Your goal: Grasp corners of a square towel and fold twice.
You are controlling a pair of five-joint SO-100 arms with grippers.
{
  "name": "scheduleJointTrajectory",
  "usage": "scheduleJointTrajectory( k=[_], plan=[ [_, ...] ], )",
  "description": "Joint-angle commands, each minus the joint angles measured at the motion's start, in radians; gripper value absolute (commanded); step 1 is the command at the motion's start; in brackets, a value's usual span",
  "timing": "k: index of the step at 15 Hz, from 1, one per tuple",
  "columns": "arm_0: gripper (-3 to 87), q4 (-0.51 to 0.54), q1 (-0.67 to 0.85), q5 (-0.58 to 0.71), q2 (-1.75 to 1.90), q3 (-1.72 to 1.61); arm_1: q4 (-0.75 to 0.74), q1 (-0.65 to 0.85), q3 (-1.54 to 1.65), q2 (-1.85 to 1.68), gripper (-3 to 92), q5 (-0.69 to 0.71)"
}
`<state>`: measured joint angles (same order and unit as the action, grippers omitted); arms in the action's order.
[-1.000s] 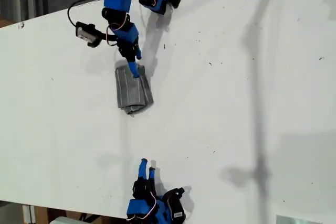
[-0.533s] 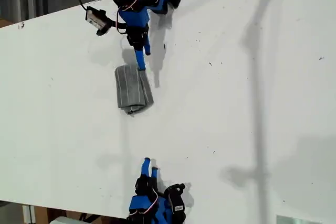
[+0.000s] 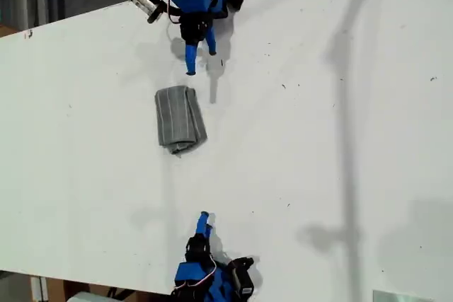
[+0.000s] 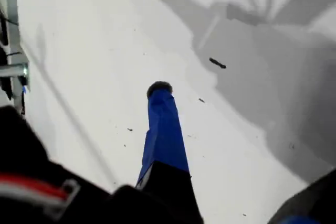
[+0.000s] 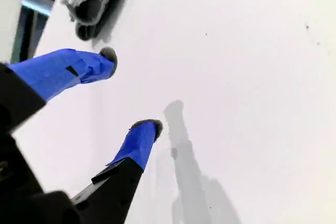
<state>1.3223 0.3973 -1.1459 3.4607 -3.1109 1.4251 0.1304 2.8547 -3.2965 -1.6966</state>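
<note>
The white worktop carries just 1 thing. My 2 arms are mounted at opposite edges of it, facing each other across it.

The towel lies between them, nearer the edge where my first arm stands and well apart from the opposite edge. It is a narrow grey block, stripes running along its length, its long sides pointing from one arm to the other. The end toward my second arm is bulgier, with layered edges showing, which suggests the open edges were gathered there. I judge both folds done, though the stack is slightly skewed.

My first gripper hovers just short of the towel's near end, not touching it. In the exterior view its jaws stand apart with nothing between them. Its own wrist view shows 1 blue finger over bare board. That is the pose of an arm that has no further hold to take.

My second gripper sits close to its own edge, well apart from the cloth. Its jaws are moderately spread and empty, and the towel's layered end shows far ahead of them in its wrist view.

The corners are stacked inside the fold, so I cannot tell them apart.
</note>
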Motion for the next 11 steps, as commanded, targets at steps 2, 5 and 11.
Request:
scheduleJointTrajectory(
  k=[2,5,11],
  plan=[
    [20.1,-0.015,-0.012,0.083,0.005,-0.006,0.026,0.025,-0.02,0.003,54.9,0.057],
    [19.0,-0.015,-0.156,0.084,0.005,-0.006,0.048,-0.003,-0.021,0.003,54.9,0.161],
    [17.4,-0.015,-0.288,0.084,0.005,-0.006,0.051,-0.017,-0.023,0.003,54.9,0.195]
  ],
)
